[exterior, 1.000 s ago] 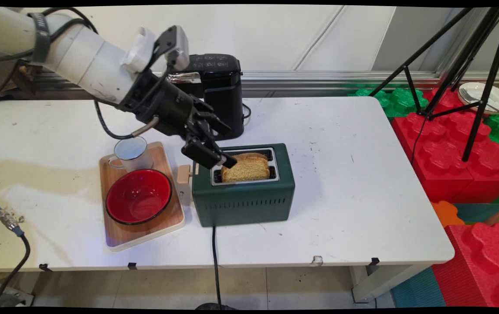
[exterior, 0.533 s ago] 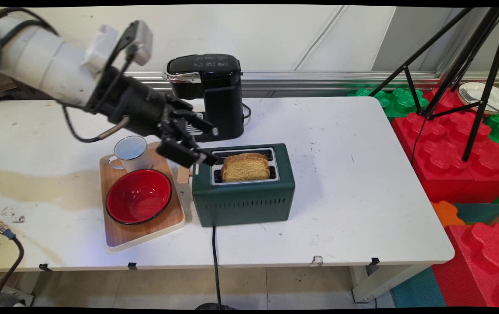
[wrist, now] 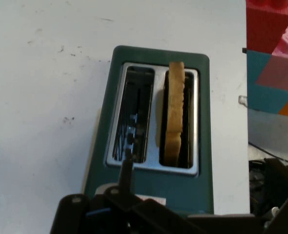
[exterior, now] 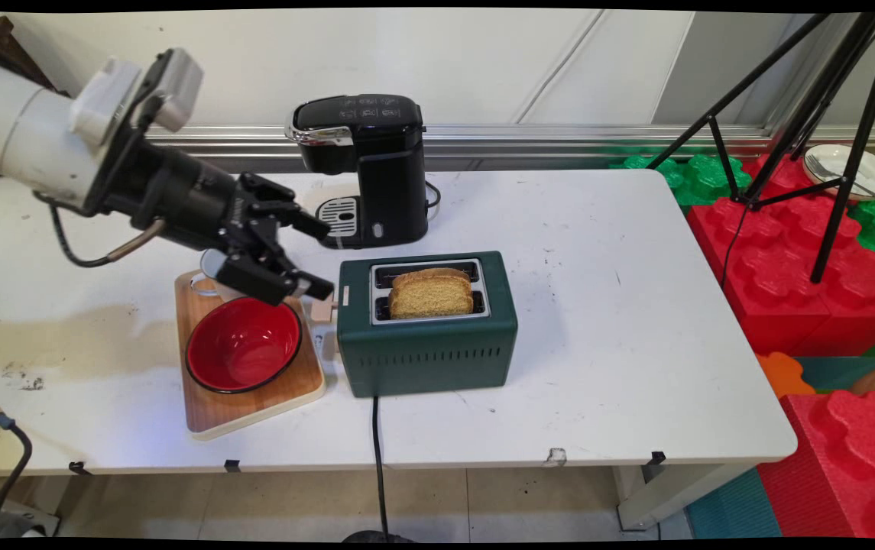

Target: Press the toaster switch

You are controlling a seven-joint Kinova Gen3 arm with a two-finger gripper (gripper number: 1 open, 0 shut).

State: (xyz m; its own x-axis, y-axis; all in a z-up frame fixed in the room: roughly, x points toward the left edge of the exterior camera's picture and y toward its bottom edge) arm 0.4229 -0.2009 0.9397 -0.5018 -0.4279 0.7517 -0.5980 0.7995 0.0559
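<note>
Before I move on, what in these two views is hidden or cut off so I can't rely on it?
- White enamel mug: main view, mostly hidden behind the black two-finger gripper.
- Gripper: hand view, partly cut off by the bottom edge, so the gap does not show there.
- Dark green toaster lever: main view, its pale knob is partly hidden by a finger.
- Left slot: hand view, depths too dark.
- Toaster's black cord: main view, runs off the bottom edge.

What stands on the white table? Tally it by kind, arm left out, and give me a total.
Coffee machine: 1
Toaster: 1
Bread slice, in the toaster's slot: 1
Red bowl: 1
Mug, partly hidden behind the arm: 1
Wooden board: 1
Total: 6
</note>
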